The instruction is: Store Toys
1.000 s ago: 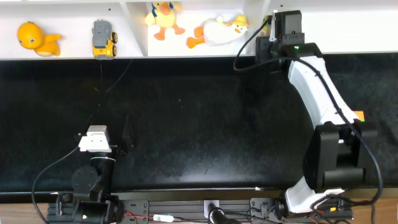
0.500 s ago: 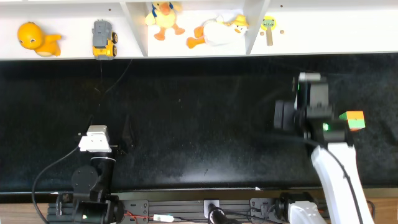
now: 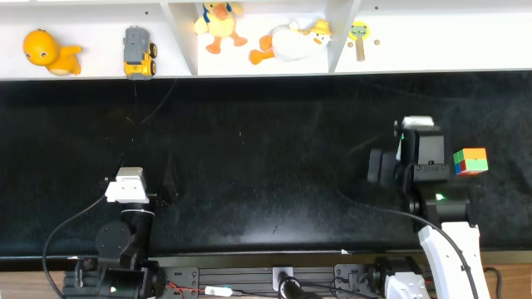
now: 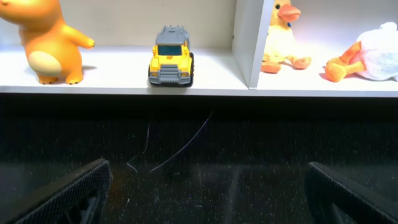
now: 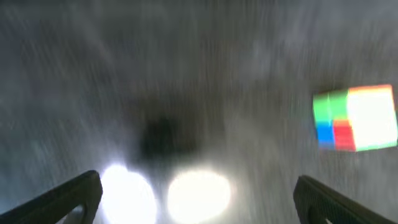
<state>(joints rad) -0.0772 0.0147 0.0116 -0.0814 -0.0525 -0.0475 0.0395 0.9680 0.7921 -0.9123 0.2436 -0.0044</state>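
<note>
1. The multicoloured cube (image 3: pixel 470 161) lies on the black table (image 3: pixel 266 166) near its right side, well apart from the white shelf (image 3: pixel 249 66) along the far edge.
2. The right gripper (image 5: pixel 199 199) is over the table just beside the cube, its fingers spread wide and holding nothing (the cube sits off to one side of them, not between them).
3. The left gripper (image 4: pixel 205 186) is near its own base at the table's left, facing the shelf, with its fingers also wide apart and empty.
4. The shelf's left compartment holds an orange dinosaur figure (image 3: pixel 50 50) and a yellow toy truck (image 3: pixel 139 51).
5. The middle compartment holds a yellow plush duck (image 3: pixel 219 23) and a white plush duck (image 3: pixel 291 40) lying down.
6. A small green toy (image 3: pixel 359 35) lies in the right compartment.
</note>
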